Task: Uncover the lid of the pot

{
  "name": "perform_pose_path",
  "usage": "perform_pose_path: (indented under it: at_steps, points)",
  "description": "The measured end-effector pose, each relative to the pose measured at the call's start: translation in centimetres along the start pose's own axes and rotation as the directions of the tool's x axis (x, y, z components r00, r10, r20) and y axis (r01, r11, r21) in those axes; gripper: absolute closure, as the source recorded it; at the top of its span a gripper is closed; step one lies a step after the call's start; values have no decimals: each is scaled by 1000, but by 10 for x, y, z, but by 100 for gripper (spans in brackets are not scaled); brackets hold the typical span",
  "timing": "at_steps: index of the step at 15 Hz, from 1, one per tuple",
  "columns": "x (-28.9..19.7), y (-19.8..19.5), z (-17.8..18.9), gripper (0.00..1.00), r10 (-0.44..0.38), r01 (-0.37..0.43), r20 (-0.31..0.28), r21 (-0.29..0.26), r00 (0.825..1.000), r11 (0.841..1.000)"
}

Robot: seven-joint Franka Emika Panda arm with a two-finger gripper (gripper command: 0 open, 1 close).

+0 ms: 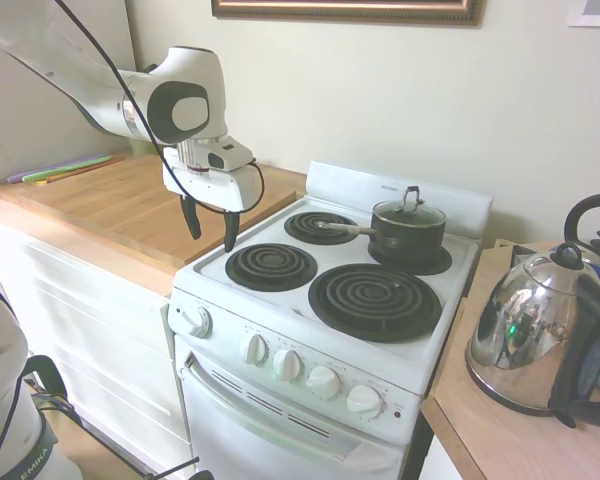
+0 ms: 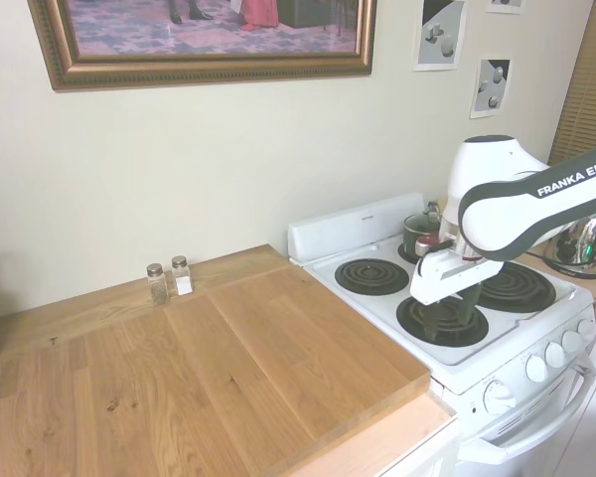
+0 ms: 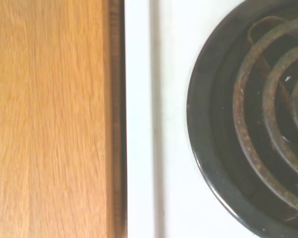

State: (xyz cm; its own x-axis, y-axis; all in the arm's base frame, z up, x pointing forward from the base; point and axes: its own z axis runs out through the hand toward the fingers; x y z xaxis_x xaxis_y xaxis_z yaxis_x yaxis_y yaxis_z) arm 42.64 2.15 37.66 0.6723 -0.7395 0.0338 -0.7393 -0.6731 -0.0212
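The small dark pot [image 1: 411, 235] stands on the stove's back right coil, its long handle pointing left. The glass lid [image 1: 408, 212] with its dark looped knob rests flat on the pot. My gripper [image 1: 210, 228] hangs open and empty over the left edge of the stove, beside the front left coil [image 1: 271, 266] and well away from the pot. In the second exterior view the pot [image 2: 420, 232] peeks out behind the arm, and the gripper [image 2: 455, 310] hovers above the front coil. The wrist view shows only the coil [image 3: 258, 124] and the wooden counter [image 3: 49, 119].
A chrome kettle [image 1: 525, 335] and a blue kettle [image 1: 595, 225] sit on the counter to the right of the stove. A wide wooden counter [image 2: 228, 368] lies to the left, with two shakers [image 2: 169, 281] by the wall. Knobs [image 1: 285, 365] line the stove's front.
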Motion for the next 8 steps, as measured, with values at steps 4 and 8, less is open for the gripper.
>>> perform_pose_path:
  at_steps: [4, 8]
  points:
    - [7, 3, -10, 0, 22, -22, -15, 19, 1000, 1000]
    - [43, 35, -91, 0, 90, -76, -87, 150, 992, 986]
